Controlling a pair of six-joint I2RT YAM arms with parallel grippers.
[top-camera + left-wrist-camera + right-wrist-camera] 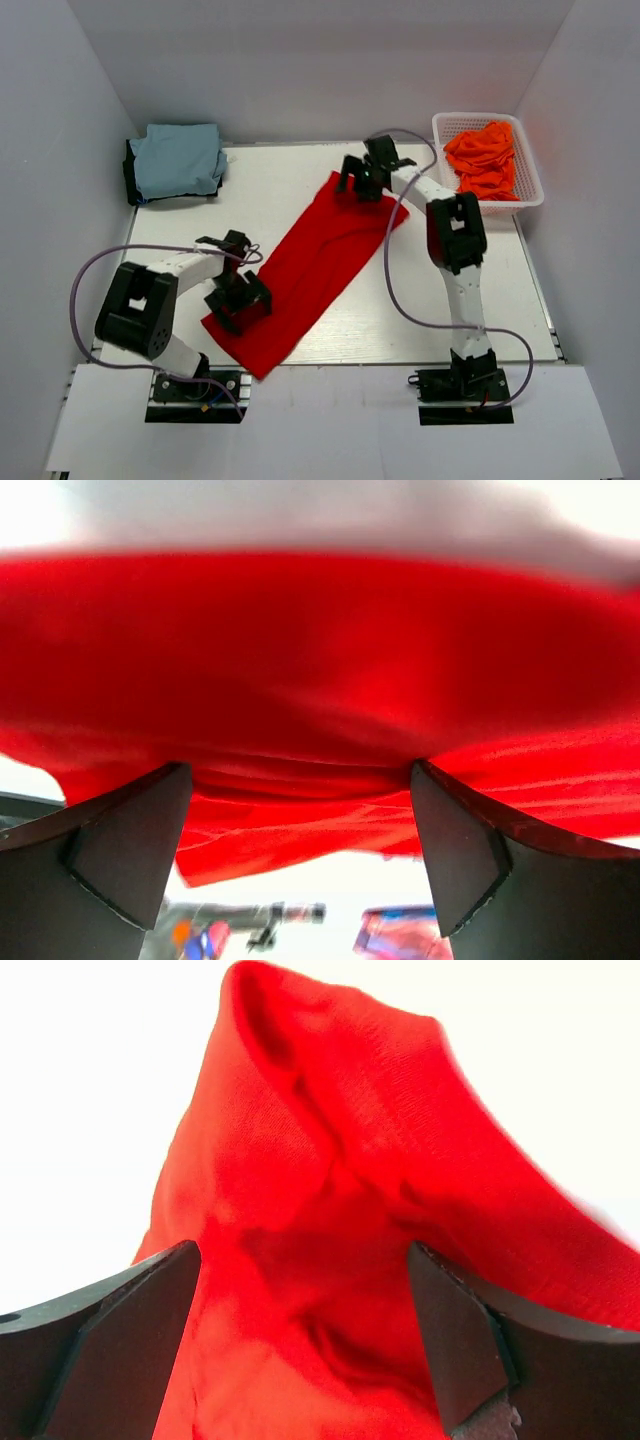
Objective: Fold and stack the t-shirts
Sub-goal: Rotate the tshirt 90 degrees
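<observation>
A bright red t-shirt [320, 255] lies as a long diagonal strip across the table, folded lengthwise. My left gripper [240, 298] is open over its near left end; in the left wrist view [300, 775] the red cloth [320, 660] lies just beyond and between the spread fingers. My right gripper [362, 180] is open over the far end; in the right wrist view [300, 1260] the bunched red cloth [330, 1160] sits between the wide fingers. A folded light blue t-shirt [180, 160] lies at the far left corner. Orange t-shirts [487, 158] lie in the basket.
A white plastic mesh basket [470, 122] stands at the far right corner. White walls enclose the table on three sides. Light purple cables loop from both arms over the table.
</observation>
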